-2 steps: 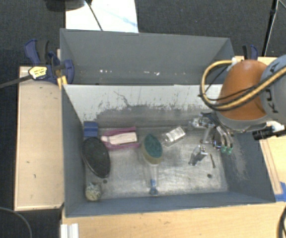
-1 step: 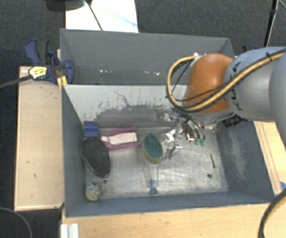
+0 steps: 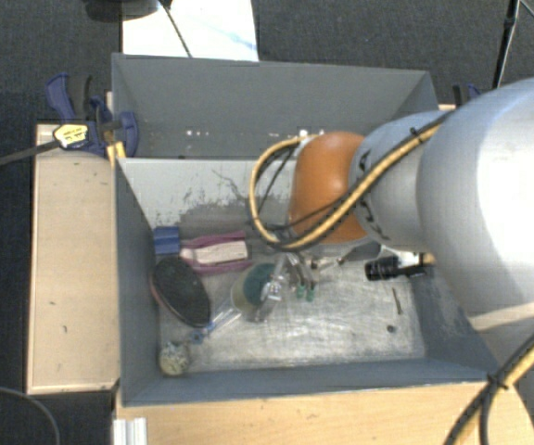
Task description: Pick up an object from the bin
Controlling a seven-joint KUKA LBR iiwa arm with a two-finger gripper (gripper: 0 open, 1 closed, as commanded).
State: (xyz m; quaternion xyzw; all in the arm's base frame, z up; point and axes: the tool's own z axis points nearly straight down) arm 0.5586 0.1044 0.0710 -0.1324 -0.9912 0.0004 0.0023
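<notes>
Pincer [image 3: 295, 284] just beside small round teal-green disc [image 3: 250, 286]

Near the frame's centre the claw [image 3: 290, 284] hangs low in the grey bin [image 3: 135, 276], just beside a teal round thing [image 3: 251, 286], with a dark oval thing [image 3: 182, 292], a pink box [image 3: 216, 251] and a blue block [image 3: 165, 240] to its left.

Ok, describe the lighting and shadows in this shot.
Camera view: strong light falls on the arm's casing at right; the bin floor is lit pale beside the end effector; a soft shadow lies along the back wall's foot, behind the pink block.
</notes>
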